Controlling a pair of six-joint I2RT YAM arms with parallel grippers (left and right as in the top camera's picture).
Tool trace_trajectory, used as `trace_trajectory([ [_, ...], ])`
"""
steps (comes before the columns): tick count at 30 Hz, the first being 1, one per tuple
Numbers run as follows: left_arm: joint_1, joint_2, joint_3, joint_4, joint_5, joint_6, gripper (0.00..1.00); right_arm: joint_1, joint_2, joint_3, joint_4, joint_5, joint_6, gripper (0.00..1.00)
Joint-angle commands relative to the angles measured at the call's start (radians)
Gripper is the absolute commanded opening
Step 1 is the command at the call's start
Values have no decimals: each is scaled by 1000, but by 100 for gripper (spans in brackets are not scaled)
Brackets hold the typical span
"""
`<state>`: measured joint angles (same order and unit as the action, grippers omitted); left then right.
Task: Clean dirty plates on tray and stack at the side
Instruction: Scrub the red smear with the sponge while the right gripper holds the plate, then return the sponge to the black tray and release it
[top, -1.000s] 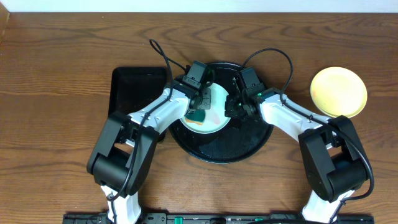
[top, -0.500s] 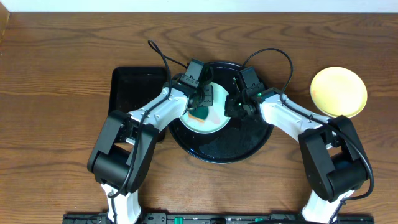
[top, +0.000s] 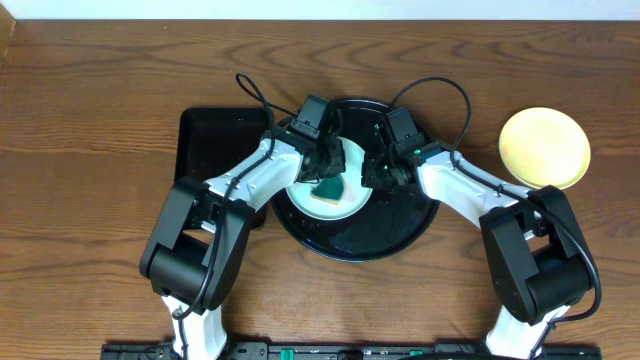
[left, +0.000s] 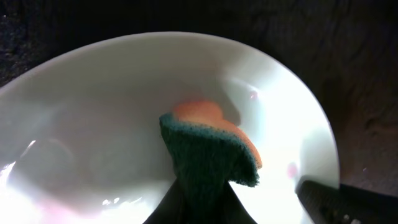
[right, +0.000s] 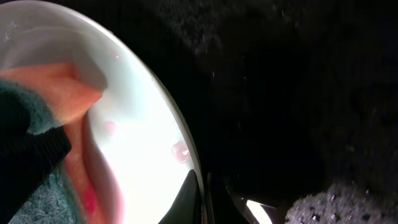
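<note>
A pale mint-blue plate (top: 345, 205) lies on the round black tray (top: 390, 235). My left gripper (top: 325, 175) is shut on a green and orange sponge (top: 329, 189) and presses it onto the plate; the sponge is in the middle of the left wrist view (left: 208, 155) on the plate (left: 93, 124). My right gripper (top: 375, 172) is shut on the plate's right rim (right: 186, 155); small red spots (right: 179, 150) mark the plate there. A pale yellow plate (top: 544, 147) sits on the bare wood at the right. The third plate is not in view.
A smaller rectangular black tray (top: 215, 150) lies left of the round tray, partly under my left arm. Both arms' cables loop above the round tray. Brown wood tabletop (top: 90, 120) surrounds everything.
My left gripper has moved the sponge a little to the right on the plate. The right gripper has kept its hold on the rim.
</note>
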<state>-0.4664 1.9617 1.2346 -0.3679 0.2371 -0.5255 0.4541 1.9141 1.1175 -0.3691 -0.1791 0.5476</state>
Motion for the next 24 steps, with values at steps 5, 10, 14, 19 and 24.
trace_trajectory([
  [5,22,14,-24,-125,-181,53,7,19,6,-4,-2,-5,-2,1],
  [10,56,-3,-10,-125,-264,96,7,19,6,-4,-5,-5,-2,1],
  [14,77,-20,13,-120,-305,119,7,19,6,-4,-5,-5,-2,1],
  [19,83,-48,28,-103,-305,137,7,19,6,-4,-5,-5,-2,1],
  [24,80,-130,29,-99,-270,135,7,19,6,-4,-5,-5,-2,1],
])
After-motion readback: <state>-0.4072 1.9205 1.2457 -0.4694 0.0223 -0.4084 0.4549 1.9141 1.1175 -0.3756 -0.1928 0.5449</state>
